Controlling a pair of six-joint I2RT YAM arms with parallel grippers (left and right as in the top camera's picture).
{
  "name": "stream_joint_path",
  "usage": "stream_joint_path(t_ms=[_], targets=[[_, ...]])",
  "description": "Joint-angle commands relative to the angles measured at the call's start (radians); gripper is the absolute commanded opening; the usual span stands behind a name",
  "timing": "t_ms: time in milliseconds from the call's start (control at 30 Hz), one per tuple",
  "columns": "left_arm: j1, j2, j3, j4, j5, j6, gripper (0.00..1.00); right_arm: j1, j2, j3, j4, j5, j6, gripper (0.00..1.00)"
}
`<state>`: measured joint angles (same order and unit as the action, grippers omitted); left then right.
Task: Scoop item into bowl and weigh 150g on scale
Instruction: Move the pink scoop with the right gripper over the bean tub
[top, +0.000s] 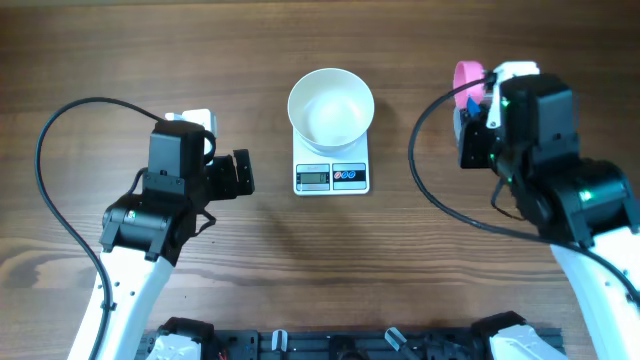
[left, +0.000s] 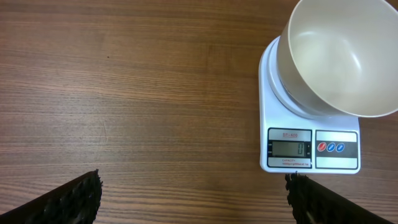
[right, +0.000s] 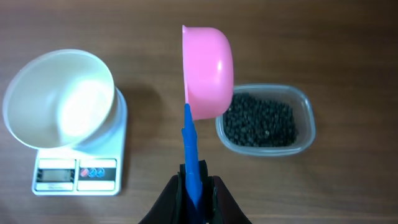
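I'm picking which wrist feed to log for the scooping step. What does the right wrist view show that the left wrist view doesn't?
Only the right wrist: the right gripper shut on the blue handle of the pink scoop, and the clear tub of black beans. Only the left wrist: the open left gripper and a legible display. Both: the empty white bowl on the scale, on the wooden table.

Pink scoop (right: 208, 71) turned on edge, clear plastic tub (right: 267, 151), wooden table (left: 124, 93)
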<state>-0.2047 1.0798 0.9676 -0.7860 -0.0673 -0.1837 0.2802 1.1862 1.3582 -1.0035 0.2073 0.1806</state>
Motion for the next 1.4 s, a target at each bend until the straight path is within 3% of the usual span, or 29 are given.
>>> stream_joint_path(t_ms=[0, 167, 633, 1033, 1367], targets=[[0.005, -0.003, -0.006, -0.001, -0.017, 0.02, 1.0, -0.003, 0.009, 0.014, 0.002, 0.005, -0.02, 0.04], [0.005, -0.003, -0.006, -0.001, -0.017, 0.02, 1.0, -0.003, 0.009, 0.014, 0.029, 0.007, -0.026, 0.04], [0.005, -0.003, -0.006, -0.001, -0.017, 0.02, 1.0, -0.068, 0.087, 0.014, 0.11, 0.135, -0.251, 0.04], [0.005, -0.003, -0.006, -0.001, -0.017, 0.02, 1.0, -0.267, 0.114, 0.014, 0.124, -0.093, -0.23, 0.04], [0.005, -0.003, -0.006, -0.001, -0.017, 0.02, 1.0, -0.284, 0.115, 0.014, 0.147, -0.164, -0.175, 0.04]])
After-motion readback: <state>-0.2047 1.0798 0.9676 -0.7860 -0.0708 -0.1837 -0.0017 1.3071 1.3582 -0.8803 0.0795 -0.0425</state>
